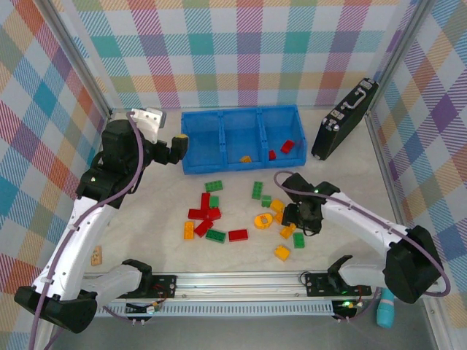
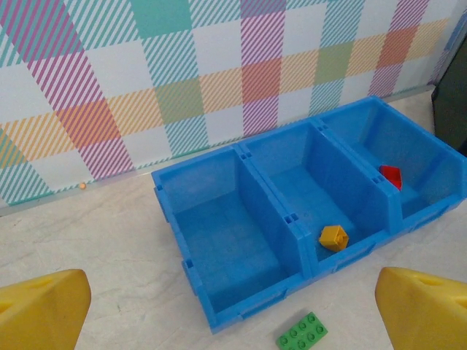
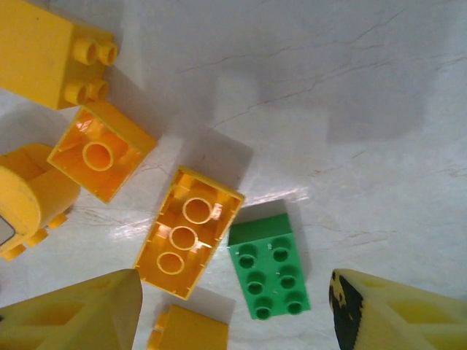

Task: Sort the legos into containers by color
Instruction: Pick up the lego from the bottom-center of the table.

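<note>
Surface [image 1: 146,240]: most legos [image 1: 238,235] lie loose here.
Containers [image 1: 187,146]: one yellow piece in the middle, red on the right.
Left end effector [image 2: 232,306]: fingers apart, holding nothing.
Right end effector [image 3: 235,292]: apart, over green brick [image 3: 270,270].
Risk: upturned yellow brick [image 3: 188,233] just beside; may get pinched too.

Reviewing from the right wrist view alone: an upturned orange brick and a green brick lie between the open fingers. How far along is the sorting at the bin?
Observer: The middle compartment of the blue bin holds one orange brick.
Operator: Any red sorted?
Observer: Two red bricks lie in the right compartment.
Operator: Where is the other arm?
Observer: The left end effector hovers open and empty near the bin's left end.
</note>
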`<state>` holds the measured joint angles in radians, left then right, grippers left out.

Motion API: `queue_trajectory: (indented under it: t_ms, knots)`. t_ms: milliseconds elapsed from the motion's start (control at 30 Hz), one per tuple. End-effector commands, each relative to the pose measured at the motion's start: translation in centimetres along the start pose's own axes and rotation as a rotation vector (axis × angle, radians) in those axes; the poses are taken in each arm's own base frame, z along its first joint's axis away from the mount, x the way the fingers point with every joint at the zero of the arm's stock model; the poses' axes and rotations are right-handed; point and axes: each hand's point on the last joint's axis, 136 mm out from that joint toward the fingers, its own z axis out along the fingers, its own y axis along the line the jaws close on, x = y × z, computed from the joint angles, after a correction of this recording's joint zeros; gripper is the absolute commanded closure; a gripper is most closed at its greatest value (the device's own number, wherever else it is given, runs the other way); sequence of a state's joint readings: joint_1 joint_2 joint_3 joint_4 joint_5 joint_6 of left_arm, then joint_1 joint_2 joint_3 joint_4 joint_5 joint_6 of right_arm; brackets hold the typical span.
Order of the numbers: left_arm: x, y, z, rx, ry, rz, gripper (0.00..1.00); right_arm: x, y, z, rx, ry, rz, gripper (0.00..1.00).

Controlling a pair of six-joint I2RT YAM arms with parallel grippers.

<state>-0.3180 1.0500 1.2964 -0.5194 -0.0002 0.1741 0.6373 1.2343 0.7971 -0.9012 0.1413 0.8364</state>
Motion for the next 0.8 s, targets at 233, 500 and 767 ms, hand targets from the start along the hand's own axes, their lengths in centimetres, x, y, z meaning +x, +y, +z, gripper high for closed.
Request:
queue_trajectory:
  t_ms: [233,500,767]
  knots:
    - [-0.3,-0.1,0.0,0.012,-0.021,-0.016,0.0,-0.5,3.3,1.8,-0.176,-0.022,0.111,0.34]
    - [-0.3,0.1,-0.4,0.002,-0.029,-0.014,0.0,0.2,2.8,3.9,-0.095,0.047,0.106,0.35]
    - [-0.2,0.1,-0.3,-0.001,-0.023,-0.011,0.0,0.7,1.8,4.8,-0.029,0.074,0.092,0.4]
